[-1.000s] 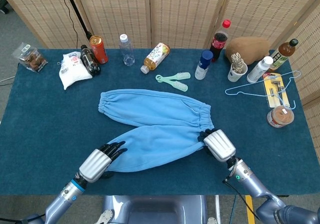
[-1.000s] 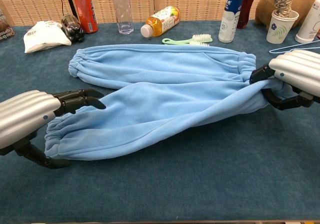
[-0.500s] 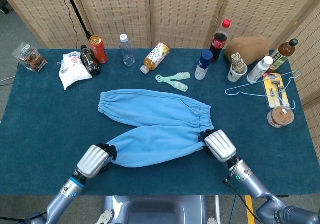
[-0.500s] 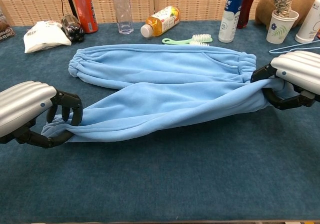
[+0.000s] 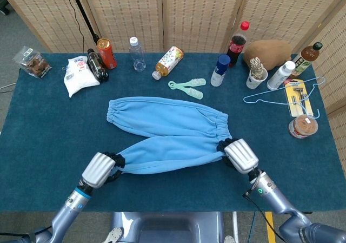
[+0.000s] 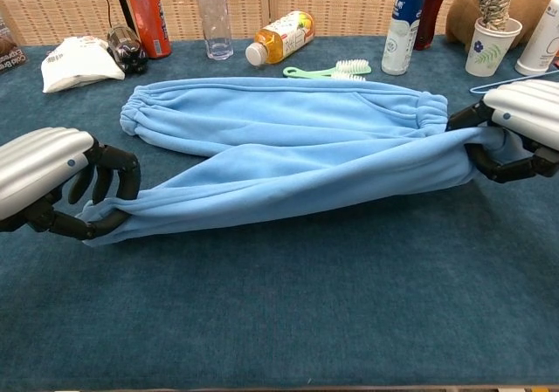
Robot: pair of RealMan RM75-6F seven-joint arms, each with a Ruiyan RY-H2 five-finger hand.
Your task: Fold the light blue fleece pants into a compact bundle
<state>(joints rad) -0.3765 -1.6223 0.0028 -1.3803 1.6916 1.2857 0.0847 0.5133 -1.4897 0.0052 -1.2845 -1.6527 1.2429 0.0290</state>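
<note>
Left hand [image 6: 44, 178], lower left, and right hand [image 6: 524, 126], right edge, each close their fingers on the nearer leg of the light blue fleece pants [image 5: 167, 132], stretching it taut, likely for folding.

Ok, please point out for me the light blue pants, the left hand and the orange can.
light blue pants [image 5: 162, 118]: head view, middle of the far leg.
left hand [image 6: 39, 169]: chest view, silver back of the hand, gripping the near leg's cuff.
orange can [image 5: 106, 53]: head view, side of the can.

Chest view crops the right robot hand [image 6: 524, 126].
</note>
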